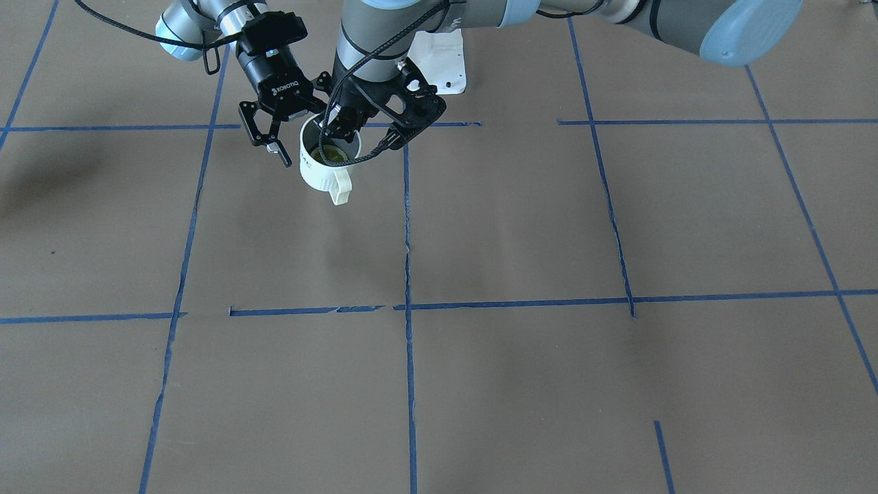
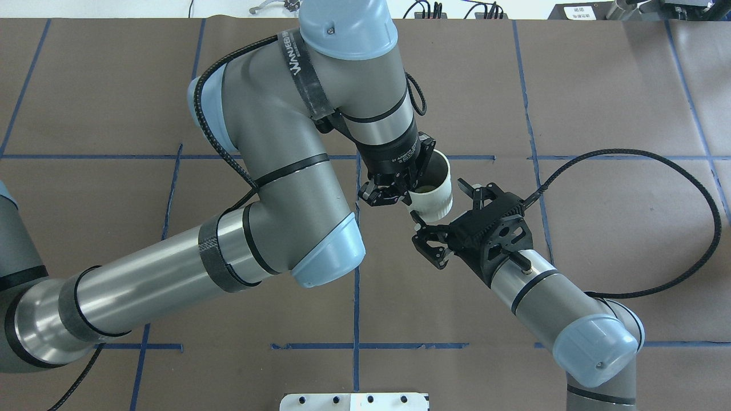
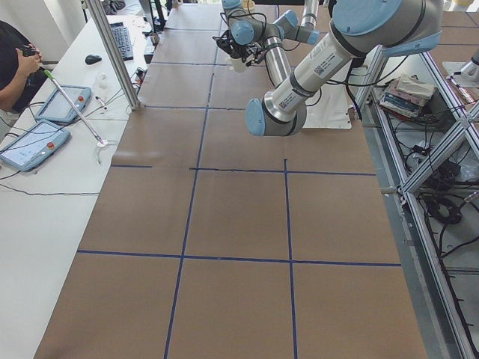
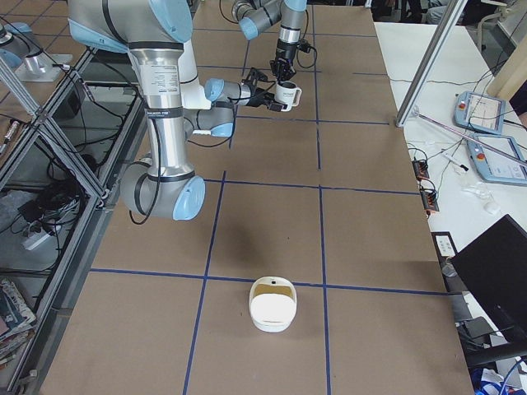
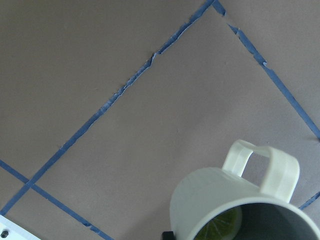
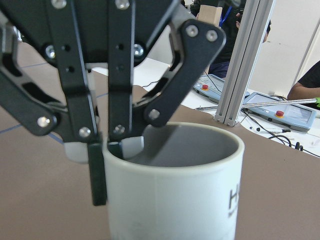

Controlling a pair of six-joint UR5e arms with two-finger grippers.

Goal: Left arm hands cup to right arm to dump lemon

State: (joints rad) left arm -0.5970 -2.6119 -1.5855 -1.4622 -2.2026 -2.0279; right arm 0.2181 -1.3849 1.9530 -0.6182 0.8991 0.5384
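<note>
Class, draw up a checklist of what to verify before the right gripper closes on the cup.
1. Left gripper pinching the cup by its rim: ok.
2. Lemon inside the cup: ok.
3. Cup upright: ok.
4. Right gripper open: ok.
5. Right gripper's jaws on both sides of the cup: ok.
6. Handle turned away from the right gripper: ok.

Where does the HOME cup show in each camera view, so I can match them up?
Front-facing: cup upper left of centre.
Overhead: cup just right of centre.
Exterior left: cup tiny, near the top.
Exterior right: cup top centre.
Left wrist: cup bottom right corner.
Right wrist: cup fills the lower middle.
Landmark: the left gripper pinching its rim, barely visible from the left wrist.
</note>
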